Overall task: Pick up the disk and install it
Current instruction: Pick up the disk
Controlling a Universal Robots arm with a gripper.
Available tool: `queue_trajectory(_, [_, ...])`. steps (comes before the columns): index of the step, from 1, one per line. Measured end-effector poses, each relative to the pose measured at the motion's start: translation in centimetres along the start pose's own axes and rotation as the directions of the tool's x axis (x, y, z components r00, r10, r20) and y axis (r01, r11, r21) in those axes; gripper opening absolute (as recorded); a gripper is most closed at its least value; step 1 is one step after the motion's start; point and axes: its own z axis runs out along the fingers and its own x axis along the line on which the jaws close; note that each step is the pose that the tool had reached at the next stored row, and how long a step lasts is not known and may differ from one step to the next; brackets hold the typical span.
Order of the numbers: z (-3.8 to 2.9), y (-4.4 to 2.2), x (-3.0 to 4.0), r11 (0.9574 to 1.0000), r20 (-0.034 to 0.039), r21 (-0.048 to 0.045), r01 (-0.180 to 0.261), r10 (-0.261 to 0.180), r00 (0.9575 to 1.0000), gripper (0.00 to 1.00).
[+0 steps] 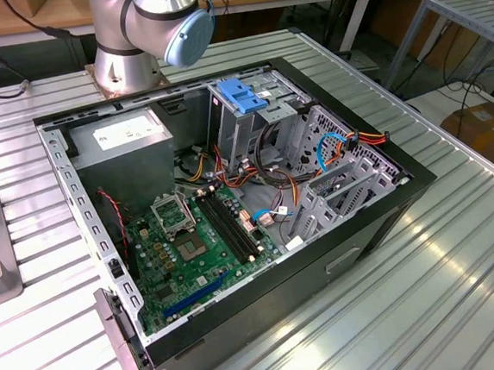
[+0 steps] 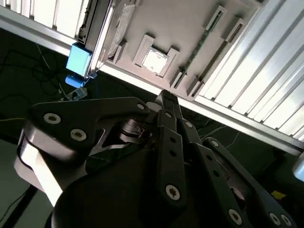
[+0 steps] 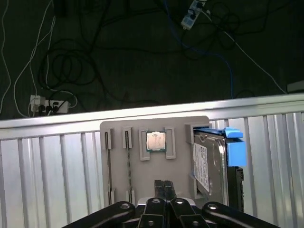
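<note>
Over the grey holder [image 3: 142,178] near the edge of the desk [image 3: 57,171], your claw [image 3: 164,186] hangs with its fingertips pressed together and nothing between them; both wrist views show it so. It sits above the middle of the holder, nearer the square processor chip [image 3: 155,141] than the disk [image 3: 209,164]. The disk stands on edge in the slot at one side of the holder, just beside the chip's pocket and apart from the claw.

By my reading, you are at the approach for the pick: nothing is grasped, and the disk is not yet out of its slot. The open computer case [image 1: 242,324], in the exterior view, waits on the desk; the install half, I judge, is not yet begun.

A grasp from here would call for three things, as I see it. Spread the claw, bring it sideways until it is centred over the disk's upturned edge, and set the jaws across the thin body rather than along it. Mind the slot's wall, which stands close against the disk.

The disk's long axis runs with the desk's ribs, square to the desk's edge. Its blue rail [image 3: 235,151] shows at the end that points toward that edge. Its white-labelled face is turned toward the chip.
</note>
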Motion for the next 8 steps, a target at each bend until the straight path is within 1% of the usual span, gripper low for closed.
queue_trajectory(2, [0.04,0.00,0.00,0.9992,0.0017,0.0009,-0.039,0.039,0.9992,0.10])
queue_trajectory(4, [0.09,0.00,0.00,0.9960,0.0039,0.0020,-0.089,0.089,0.9960,0.10])
queue_trajectory(5, [0.10,0.00,0.00,0.9943,0.0047,0.0023,-0.107,0.107,0.9943,0.10])
queue_trajectory(6, [0.10,0.00,0.00,0.9934,0.0050,0.0024,-0.114,0.114,0.9934,0.10])
queue_trajectory(8, [0.10,0.00,0.00,0.9934,0.0051,0.0025,-0.115,0.115,0.9934,0.10])
